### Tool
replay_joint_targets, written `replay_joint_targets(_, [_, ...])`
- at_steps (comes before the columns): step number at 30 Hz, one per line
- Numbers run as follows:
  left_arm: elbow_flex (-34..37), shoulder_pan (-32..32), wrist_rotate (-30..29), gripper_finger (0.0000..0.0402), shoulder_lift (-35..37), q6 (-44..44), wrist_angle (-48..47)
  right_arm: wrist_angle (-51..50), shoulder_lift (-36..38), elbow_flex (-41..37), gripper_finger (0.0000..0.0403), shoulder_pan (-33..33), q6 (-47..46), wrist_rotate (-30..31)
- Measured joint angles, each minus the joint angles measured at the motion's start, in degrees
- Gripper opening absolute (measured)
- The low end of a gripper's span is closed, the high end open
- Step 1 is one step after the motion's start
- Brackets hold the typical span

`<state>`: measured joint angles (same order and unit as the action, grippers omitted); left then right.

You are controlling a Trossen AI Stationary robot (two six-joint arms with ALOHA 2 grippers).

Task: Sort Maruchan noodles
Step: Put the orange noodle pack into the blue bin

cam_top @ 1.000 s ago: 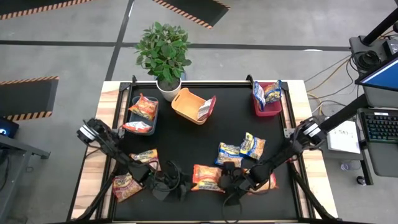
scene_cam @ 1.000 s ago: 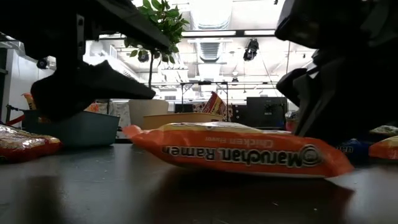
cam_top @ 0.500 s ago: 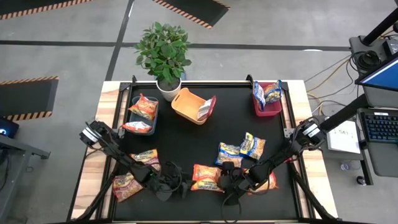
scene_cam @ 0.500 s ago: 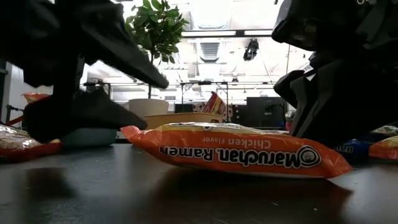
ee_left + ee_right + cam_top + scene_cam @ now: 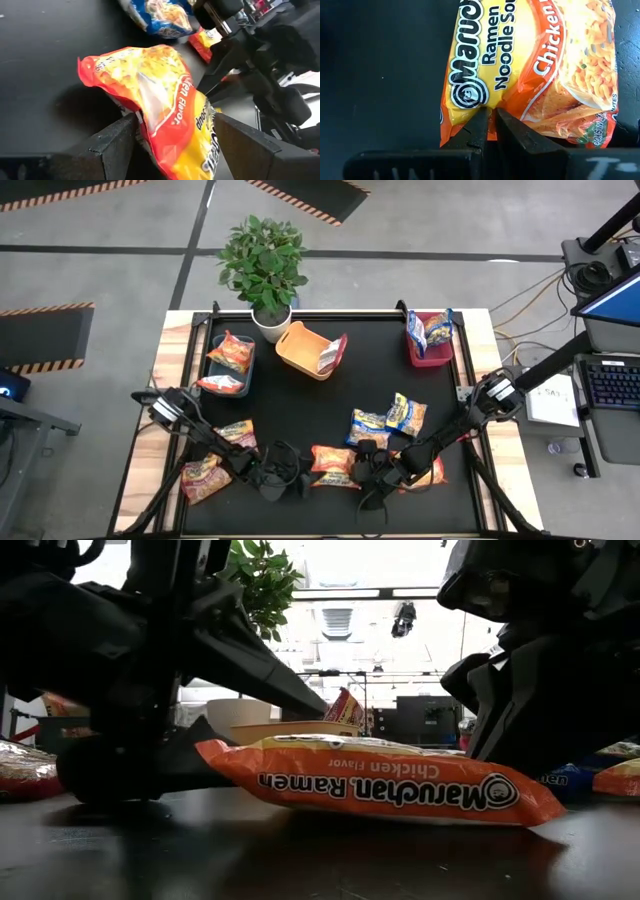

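An orange Maruchan packet (image 5: 330, 463) lies flat near the table's near edge, between my two grippers. My left gripper (image 5: 292, 474) is open, with a finger on either side of the packet's left end (image 5: 150, 95). In the low view one finger (image 5: 270, 670) slants over that end and the other (image 5: 190, 755) sits low by the table. My right gripper (image 5: 362, 470) is shut on the packet's right end. Two blue packets (image 5: 388, 420) lie farther back. Two pinkish-red packets (image 5: 235, 432) lie to the left. My left gripper straddles the orange packet's left end (image 5: 145, 115); whether its fingers (image 5: 112, 142) touch the wrapper I cannot tell. My right gripper pinches the packet's right-end edge (image 5: 492, 102) between its two fingertips, coming steeply down from the table's right. The packet lies on the table (image 5: 380, 785).
At the far edge stand a dark teal bin (image 5: 229, 366) with packets in it, an orange bin (image 5: 305, 350) with one packet, and a red bin (image 5: 428, 340) with a blue packet. A potted plant (image 5: 264, 268) stands by the orange bin. Another orange packet (image 5: 432, 471) lies under the right arm.
My left gripper has moved toward the table's right, up to the orange packet, and its fingers now stand on either side of the packet's left end. The right gripper and the packet have kept still.
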<state>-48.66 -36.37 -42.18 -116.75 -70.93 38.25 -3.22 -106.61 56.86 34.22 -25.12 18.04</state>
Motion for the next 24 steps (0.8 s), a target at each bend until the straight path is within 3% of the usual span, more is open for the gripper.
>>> replay_joint_targets(24, [-0.36,0.28,-4.04,0.0199,-0.2,1.22,-0.66,1.4,0.0,-0.13,0.0031,0.0,0.11,0.09])
